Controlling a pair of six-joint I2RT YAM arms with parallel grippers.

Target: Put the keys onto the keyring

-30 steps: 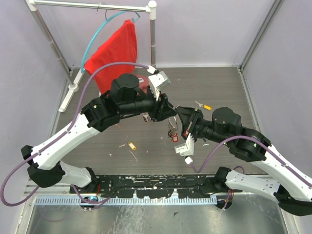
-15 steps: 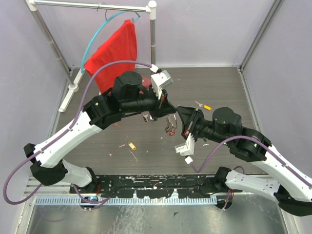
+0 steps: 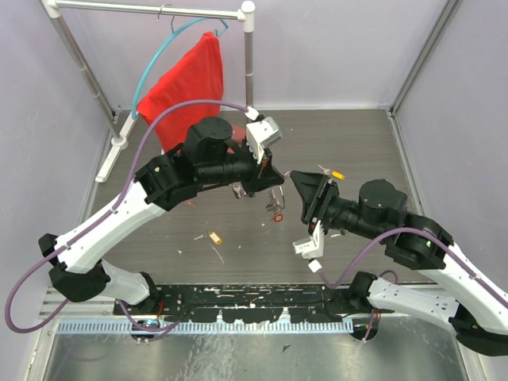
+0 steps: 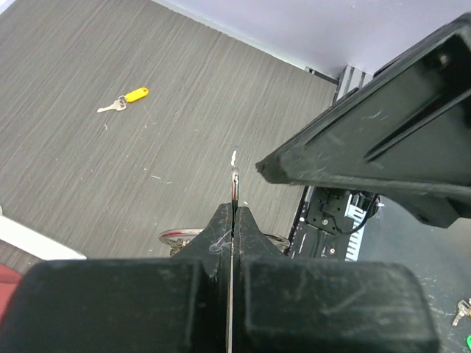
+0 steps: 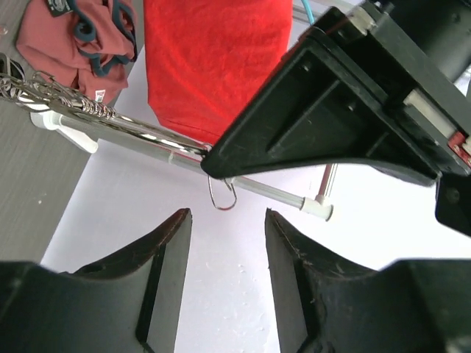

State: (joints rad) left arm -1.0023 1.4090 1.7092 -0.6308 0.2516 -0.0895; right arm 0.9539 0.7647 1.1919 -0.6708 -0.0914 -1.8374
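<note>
Grey wood-grain table [image 3: 357,135] is shut in by pale walls [image 3: 48,159] on the left, right and far sides, with a black rail [image 3: 254,305] along the near edge. A white clothes rack [image 3: 147,9] fills the far-left corner, and a red cloth [image 3: 186,83] hangs from it on a teal hoop [image 3: 155,59]. A maroon garment [image 5: 73,33] lies on the table under the left arm. The far-right part of the table is the widest bare stretch. The two arms meet tip to tip over the middle, leaving little room between them.

The left gripper [image 3: 268,184] is clenched on the keyring [image 4: 234,193]. In its wrist view the thin wire stands edge-on between the closed fingers [image 4: 213,235] and pokes out just beyond their tips. A small bunch of keys [image 3: 276,208] hangs below it, above the table.

The right gripper [image 3: 295,176] is released, its fingers [image 5: 169,272] part open. It points left at the left gripper from just beside it. In the right wrist view the wire loop shows in line with the gap between the fingers, beyond their tips and not touching them.

A yellow-tagged key [image 3: 337,175] lies loose on the table far-right of the grippers. A second yellow-tagged key [image 3: 214,237] lies near-left, under the left arm.
</note>
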